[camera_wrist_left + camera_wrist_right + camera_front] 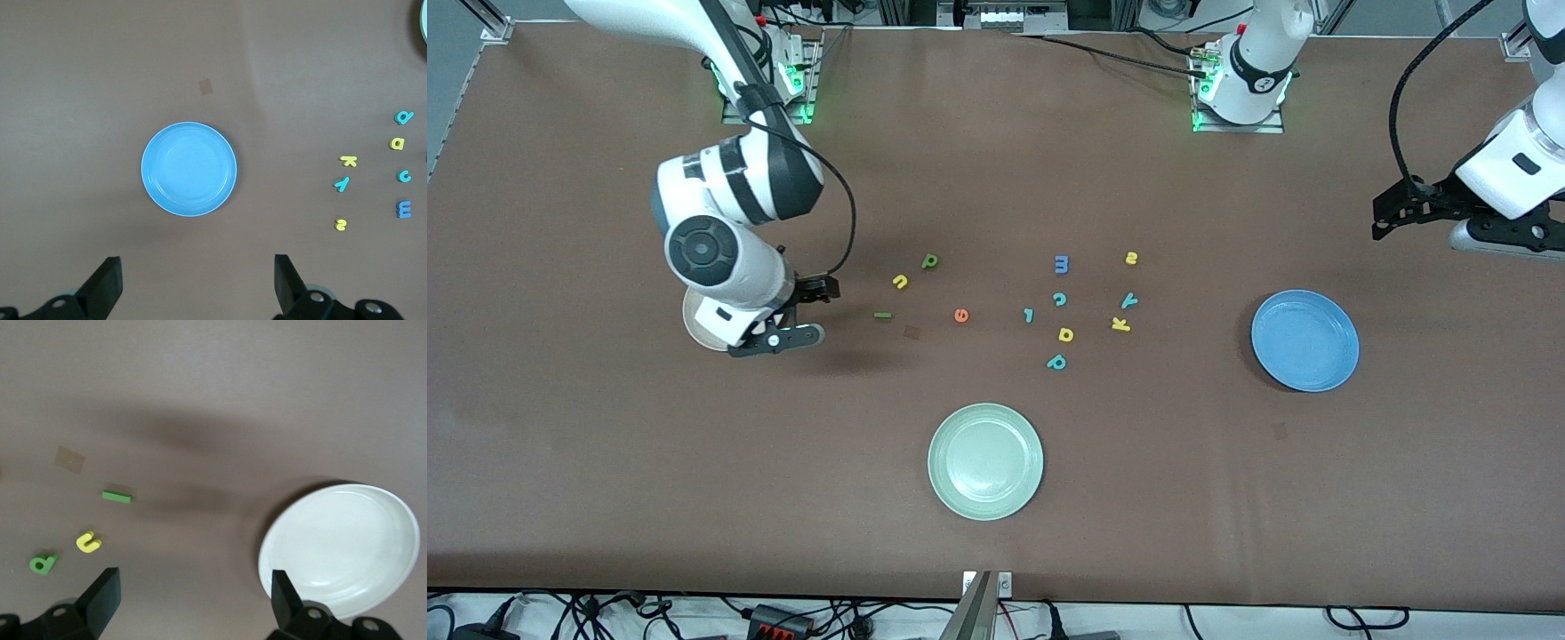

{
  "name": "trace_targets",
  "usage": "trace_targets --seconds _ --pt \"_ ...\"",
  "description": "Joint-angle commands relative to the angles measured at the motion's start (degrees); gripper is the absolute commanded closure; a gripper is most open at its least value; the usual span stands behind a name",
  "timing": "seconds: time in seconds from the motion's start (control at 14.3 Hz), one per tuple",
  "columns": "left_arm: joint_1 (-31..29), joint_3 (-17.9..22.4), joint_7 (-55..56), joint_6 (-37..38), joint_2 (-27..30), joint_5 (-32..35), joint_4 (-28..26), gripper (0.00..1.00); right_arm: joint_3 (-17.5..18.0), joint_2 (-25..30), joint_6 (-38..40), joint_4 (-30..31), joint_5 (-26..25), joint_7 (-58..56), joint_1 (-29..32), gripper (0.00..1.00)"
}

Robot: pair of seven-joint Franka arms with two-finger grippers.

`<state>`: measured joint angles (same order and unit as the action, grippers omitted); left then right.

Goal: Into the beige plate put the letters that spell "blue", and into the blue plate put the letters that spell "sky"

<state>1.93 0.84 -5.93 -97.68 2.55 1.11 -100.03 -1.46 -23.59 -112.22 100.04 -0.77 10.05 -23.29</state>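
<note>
The green b (930,260), yellow u (900,282), dark green l (883,315) and orange e (960,315) lie on the table near the right arm. The beige plate (340,550) sits mostly hidden under that arm (692,325). My right gripper (805,313) hangs open and empty between this plate and the l (117,497). The yellow s (1131,259), teal y (1128,300) and yellow k (1120,324) lie toward the blue plate (1304,340). My left gripper (1383,218) is open and empty in the air beside the blue plate (189,169).
A pale green plate (985,460) sits nearer the front camera. A blue m (1062,264), teal c (1059,300), small teal hooked letter (1028,315), yellow loop-and-stem letter (1065,334) and teal loop-and-stem letter (1056,362) lie mid-table.
</note>
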Motion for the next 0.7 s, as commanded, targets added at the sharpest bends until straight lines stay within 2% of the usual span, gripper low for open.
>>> trace_targets --seconds 0.0,0.28,0.63 --pt "0.35 0.04 0.31 1.35 -0.62 -0.49 1.68 0.0 -0.21 0.12 -4.22 3.4 0.07 -1.93 -0.97 0.0" --pt "0.61 0.03 -0.13 3.71 -0.79 -0.58 1.6 0.0 0.58 0.3 -4.67 4.82 0.07 -15.98 -1.85 0.0" --pt "5.44 -1.19 0.13 8.72 -7.71 -0.58 1.51 0.0 0.93 0.38 -9.05 8.41 0.07 -30.93 -1.94 0.0"
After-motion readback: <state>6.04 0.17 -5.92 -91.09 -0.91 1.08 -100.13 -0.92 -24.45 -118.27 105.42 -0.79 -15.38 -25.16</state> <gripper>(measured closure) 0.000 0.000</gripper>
